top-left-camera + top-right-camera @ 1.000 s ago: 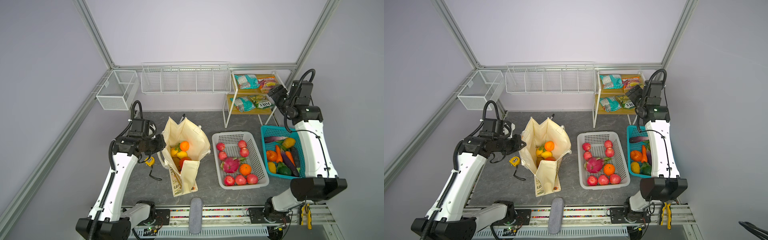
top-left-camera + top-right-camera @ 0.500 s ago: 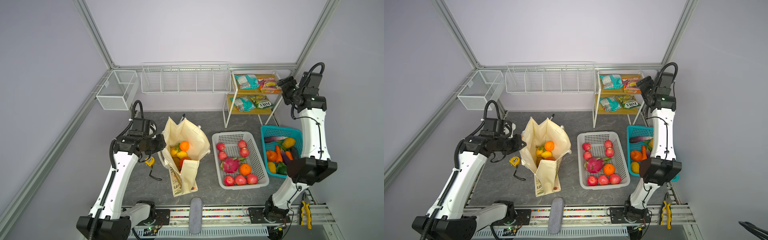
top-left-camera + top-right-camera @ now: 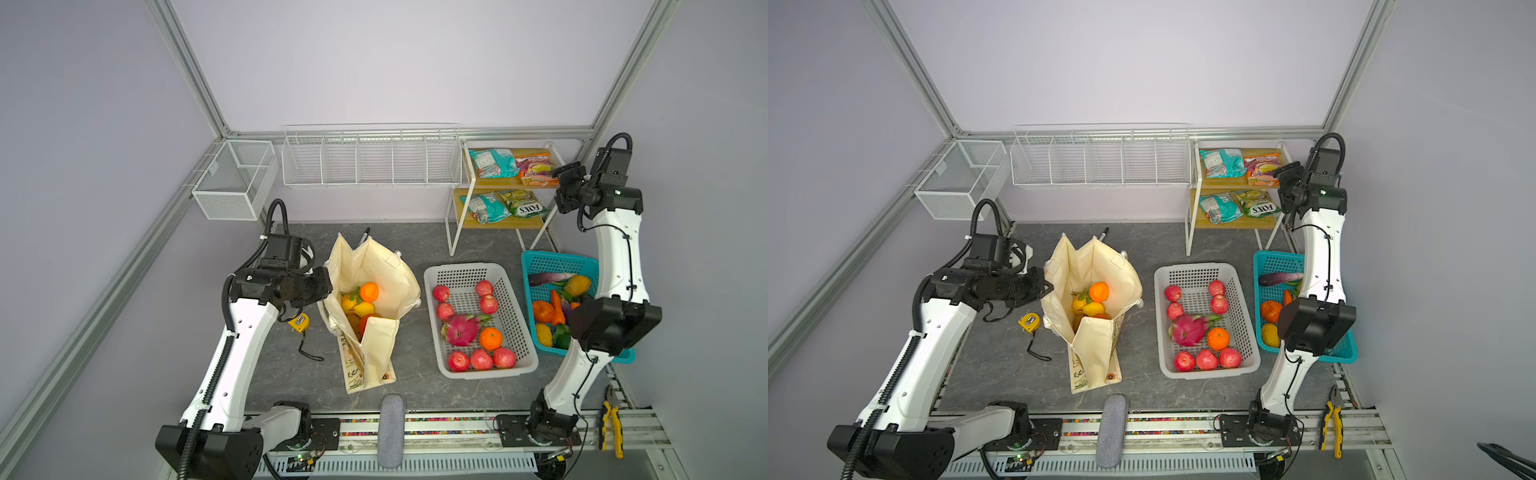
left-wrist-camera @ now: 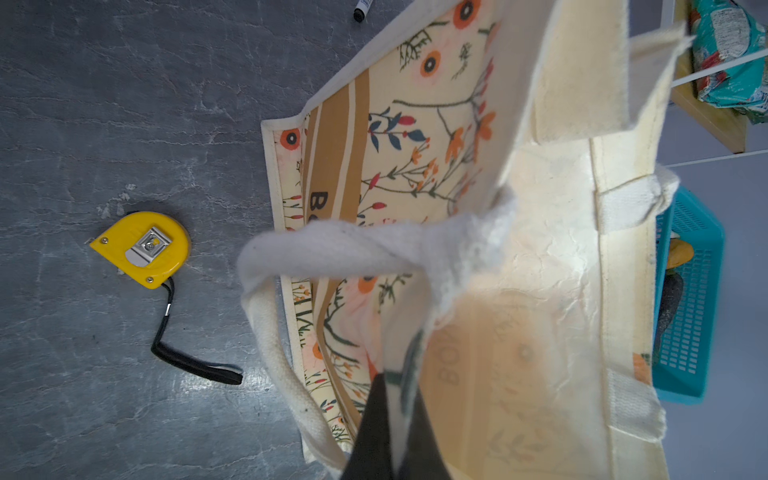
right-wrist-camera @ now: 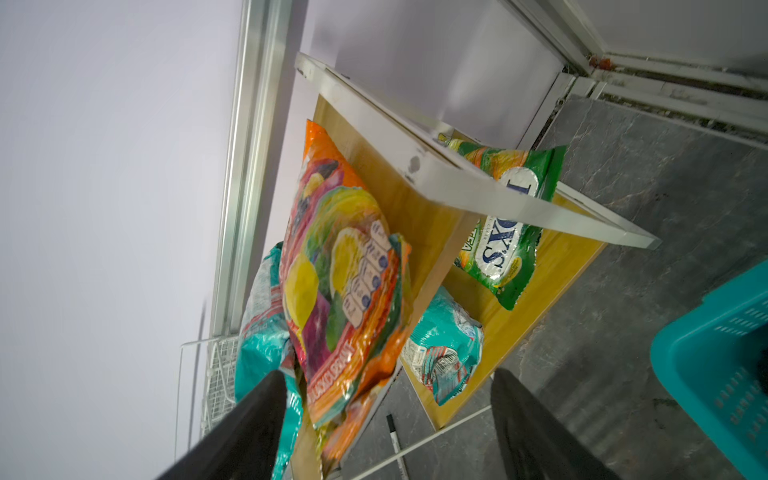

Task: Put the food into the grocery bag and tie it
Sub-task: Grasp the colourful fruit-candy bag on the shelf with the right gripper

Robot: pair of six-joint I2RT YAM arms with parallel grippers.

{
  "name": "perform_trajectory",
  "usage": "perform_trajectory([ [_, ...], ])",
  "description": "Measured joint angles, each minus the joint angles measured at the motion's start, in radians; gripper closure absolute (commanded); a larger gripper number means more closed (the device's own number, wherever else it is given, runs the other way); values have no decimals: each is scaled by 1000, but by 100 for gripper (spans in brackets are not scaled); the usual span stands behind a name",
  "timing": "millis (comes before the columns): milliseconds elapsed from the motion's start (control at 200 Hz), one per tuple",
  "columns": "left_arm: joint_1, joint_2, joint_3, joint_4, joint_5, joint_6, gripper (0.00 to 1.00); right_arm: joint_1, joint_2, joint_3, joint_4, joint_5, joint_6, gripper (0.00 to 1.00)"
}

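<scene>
1. You have the grocery bag [image 3: 386, 266] standing left of centre on the table [image 3: 291, 374], with fruit [image 3: 368, 291] in it.
2. Just left of it lies the tape measure [image 3: 300, 323]; behind it lies a marker [image 3: 365, 233].
3. To its right you see the slotted basket [image 3: 465, 270] holding more fruit, then a second basket [image 3: 552, 262] holding vegetables [image 3: 557, 307].
4. Behind those stands the two-tier shelf [image 3: 455, 232], with two snack packets [image 3: 494, 163] on each tier.
5. The wire rack [image 3: 370, 166] sits along the back wall, left of the shelf.

Cream floral bag [image 3: 388, 270], teal basket [image 3: 555, 265]
</scene>
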Motion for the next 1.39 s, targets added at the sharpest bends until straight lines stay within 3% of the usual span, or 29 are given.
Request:
perform_trajectory([
  [450, 0, 1, 0, 19, 0, -5, 100, -3, 94, 118, 19, -38, 68, 50],
  [655, 0, 14, 0, 31, 0, -8, 100, -4, 94, 124, 22, -40, 75, 71],
  [735, 0, 22, 0, 36, 0, -8, 100, -4, 94, 124, 22, -40, 80, 71],
  [870, 0, 35, 0, 39, 1, -8, 100, -4, 95, 124, 24, -40, 82, 55],
  [970, 0, 39, 0, 40, 0, -7, 100, -4, 95, 124, 30, -39, 87, 54],
  [1395, 0, 39, 0, 40, 0, -7, 100, -4, 114, 124, 43, -39, 91, 74],
])
